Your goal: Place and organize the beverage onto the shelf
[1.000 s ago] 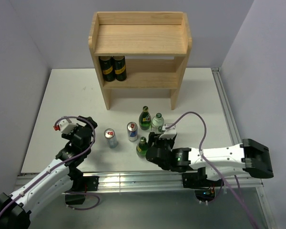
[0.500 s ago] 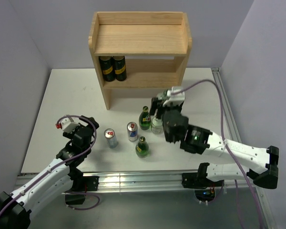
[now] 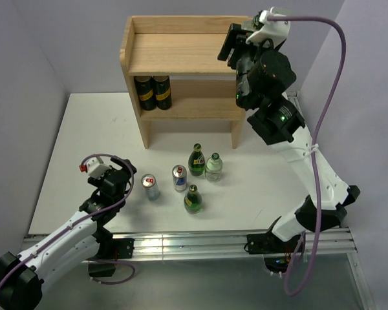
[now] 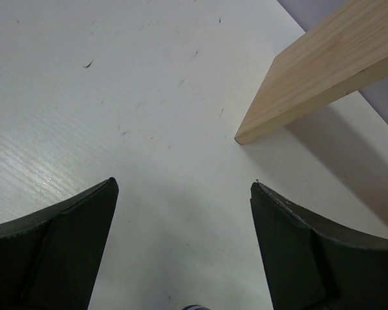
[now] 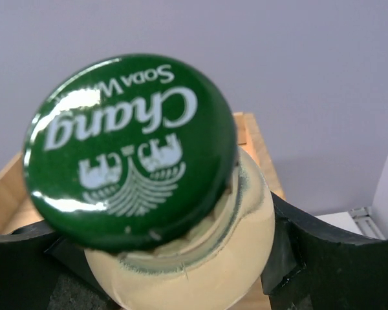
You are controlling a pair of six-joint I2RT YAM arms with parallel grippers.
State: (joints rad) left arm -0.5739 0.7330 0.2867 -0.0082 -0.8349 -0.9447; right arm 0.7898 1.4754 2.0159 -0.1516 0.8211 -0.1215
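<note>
My right gripper (image 3: 230,46) is raised over the right end of the wooden shelf's top tier (image 3: 181,55). In the right wrist view it (image 5: 174,258) is shut on a clear bottle with a pale label (image 5: 200,258) and a green cap (image 5: 132,148). The bottle itself is hidden in the top view. On the table stand two silver-and-blue cans (image 3: 149,186) (image 3: 179,177), two green bottles (image 3: 196,160) (image 3: 193,199) and a clear bottle (image 3: 213,166). My left gripper (image 3: 126,181) is open and empty, low, just left of the left can. In the left wrist view it (image 4: 184,187) faces bare table.
Two dark bottles with yellow labels (image 3: 152,92) stand at the left of the shelf's lower tier. The foot of a shelf side panel (image 4: 310,71) shows ahead of my left gripper. The metal rail (image 3: 181,244) runs along the near table edge.
My right arm rose from beside the bottles on the table up to the right end of the shelf's top tier. My left gripper shifted slightly.
</note>
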